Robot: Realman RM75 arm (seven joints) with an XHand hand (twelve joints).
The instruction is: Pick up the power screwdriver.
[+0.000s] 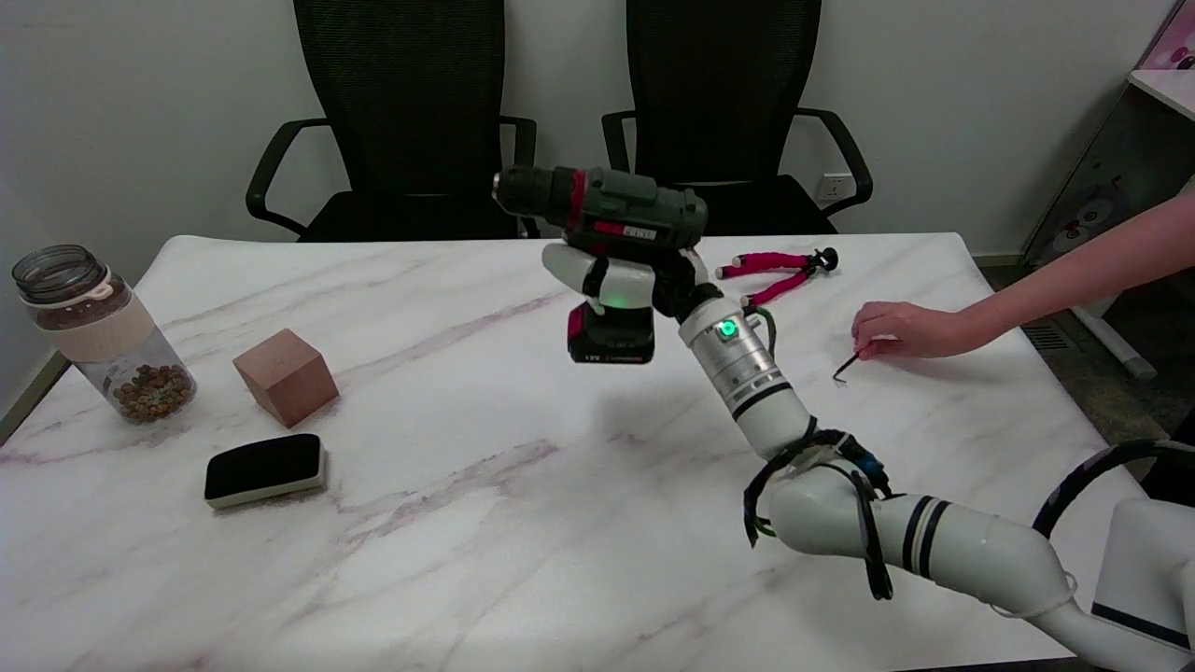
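**Screwdriver aloft, grip under watch**

We note the power screwdriver (602, 210) held in the air above the middle of the table (467, 523), toward its far edge, with a shadow on the marble beneath it. The right hand (621, 280) wraps its fingers around the handle, just below the green body and above the red-and-black battery pack. The nose points toward the left edge.

Risks, as we judge them:
- The tool looks top-heavy; if the fingers loosen, it may tip nose-down or slide through the grip.
- A drop from here lands it hard on the marble.
- A person's hand (901, 331) rests near the right edge, holding a small dark tool; a wide swing of the arm that way could meet it.
- The small pink tripod lies just behind the wrist, near the far edge.
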